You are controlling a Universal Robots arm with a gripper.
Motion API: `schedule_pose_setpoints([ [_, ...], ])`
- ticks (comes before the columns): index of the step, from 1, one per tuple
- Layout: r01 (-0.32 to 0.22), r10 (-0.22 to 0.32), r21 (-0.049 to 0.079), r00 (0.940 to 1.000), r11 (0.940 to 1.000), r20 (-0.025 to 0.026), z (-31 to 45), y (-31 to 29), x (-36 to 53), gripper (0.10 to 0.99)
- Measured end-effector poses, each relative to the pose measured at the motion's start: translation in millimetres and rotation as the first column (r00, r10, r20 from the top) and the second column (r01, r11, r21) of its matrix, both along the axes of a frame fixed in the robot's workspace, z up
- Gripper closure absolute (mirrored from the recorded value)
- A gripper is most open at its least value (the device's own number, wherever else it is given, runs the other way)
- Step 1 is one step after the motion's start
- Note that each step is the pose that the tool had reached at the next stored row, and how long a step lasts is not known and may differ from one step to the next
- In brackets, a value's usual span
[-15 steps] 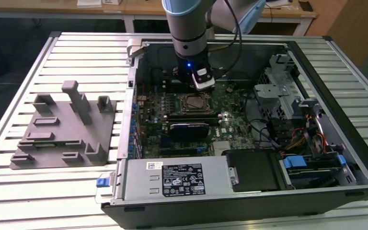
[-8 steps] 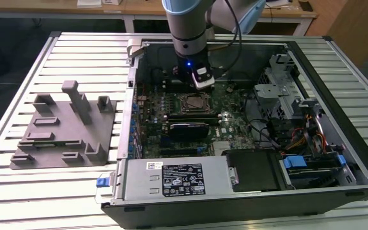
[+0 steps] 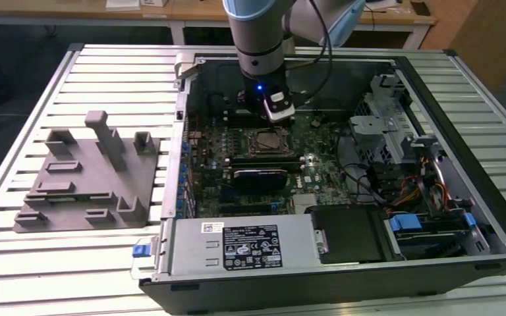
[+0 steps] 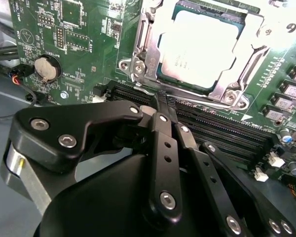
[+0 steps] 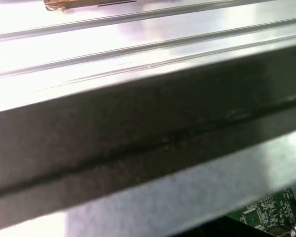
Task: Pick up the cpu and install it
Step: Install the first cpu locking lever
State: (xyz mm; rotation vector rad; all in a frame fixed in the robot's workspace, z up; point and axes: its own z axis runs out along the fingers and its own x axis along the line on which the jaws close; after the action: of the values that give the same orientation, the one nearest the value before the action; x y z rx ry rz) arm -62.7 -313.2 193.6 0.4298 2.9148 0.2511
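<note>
The cpu is seated flat in its socket on the motherboard, framed by the silver metal retention bracket; in the exterior view it is seen as a small square near the middle of the board, inside the open computer case. The gripper is positioned just beside the socket, above the black memory slots that run along one edge of the bracket. In the second wrist view the jaws appear drawn together with nothing held between them, though the tips are partly masked by the linkage, so this is recorded with some reserve. No contact between the gripper and the cpu is observed.

A round coin battery is noted on the board to one side of the socket. In the exterior view the arm is seen reaching down into the case from above. A grey plastic fixture with upright blocks stands on the slatted desk, at the exterior view's left of the case and well apart from the gripper. A power supply and bundled cables occupy the near and right-hand portions of the case.
</note>
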Motion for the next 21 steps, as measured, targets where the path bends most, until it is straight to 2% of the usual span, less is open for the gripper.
schedule_pose_setpoints([
  [11,0.0,0.0,-0.004,1.0,1.0,0.0,-2.4,-0.1,0.4,0.98],
  [21,0.001,-0.001,-0.003,1.0,1.0,-0.0007,6.8,0.0,0.5,0.98],
])
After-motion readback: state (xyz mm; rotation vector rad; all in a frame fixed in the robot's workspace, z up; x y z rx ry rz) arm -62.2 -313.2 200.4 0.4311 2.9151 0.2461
